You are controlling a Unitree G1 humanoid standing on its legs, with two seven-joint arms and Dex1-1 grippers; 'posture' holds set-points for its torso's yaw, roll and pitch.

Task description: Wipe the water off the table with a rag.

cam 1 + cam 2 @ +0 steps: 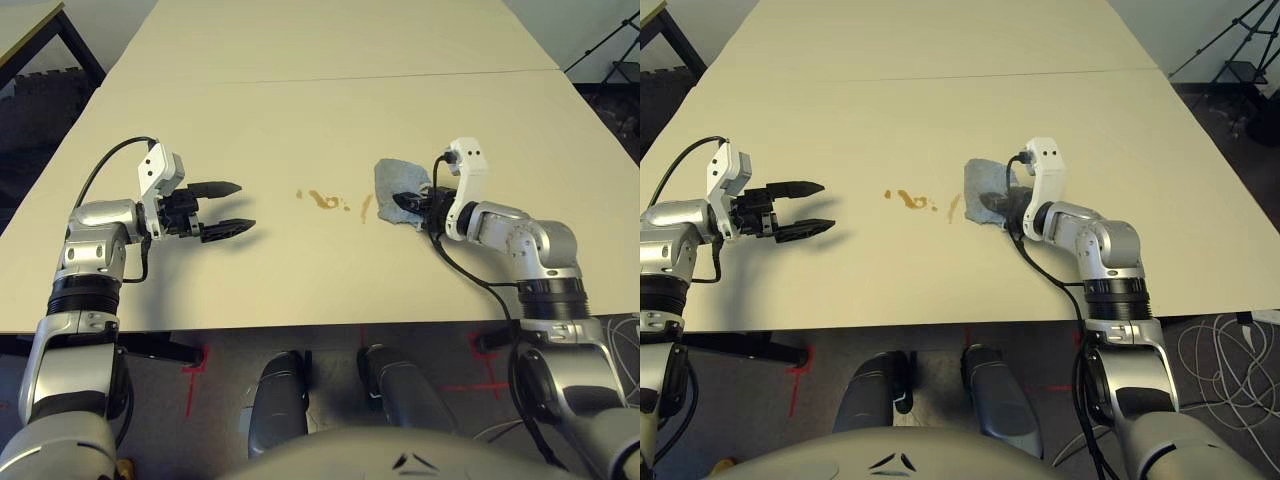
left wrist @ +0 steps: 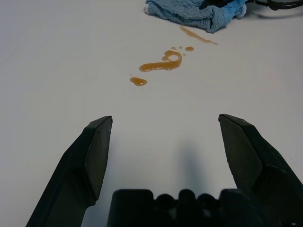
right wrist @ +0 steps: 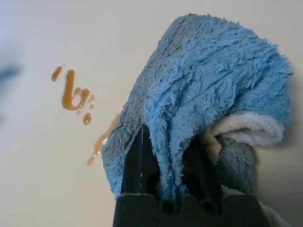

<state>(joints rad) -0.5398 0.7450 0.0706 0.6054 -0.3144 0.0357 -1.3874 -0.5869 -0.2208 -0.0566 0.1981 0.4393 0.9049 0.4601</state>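
The water shows as small amber-brown splotches point(image 1: 324, 200) with a thin streak point(image 1: 366, 207) on the pale table point(image 1: 300, 110), near its middle. Just right of the streak lies the blue-grey rag point(image 1: 398, 183), bunched up. My right gripper point(image 1: 410, 203) is shut on the rag point(image 3: 208, 90), its black fingers point(image 3: 138, 163) pinching a fold of the cloth. My left gripper point(image 1: 235, 206) hovers open to the left of the splotches point(image 2: 163, 62), nothing between its fingers point(image 2: 94, 151).
A thin seam point(image 1: 350, 76) crosses the table farther back. A dark table frame point(image 1: 60, 40) stands at the far left, a tripod point(image 1: 605, 45) at the far right. Cables point(image 1: 1230, 350) lie on the floor at right.
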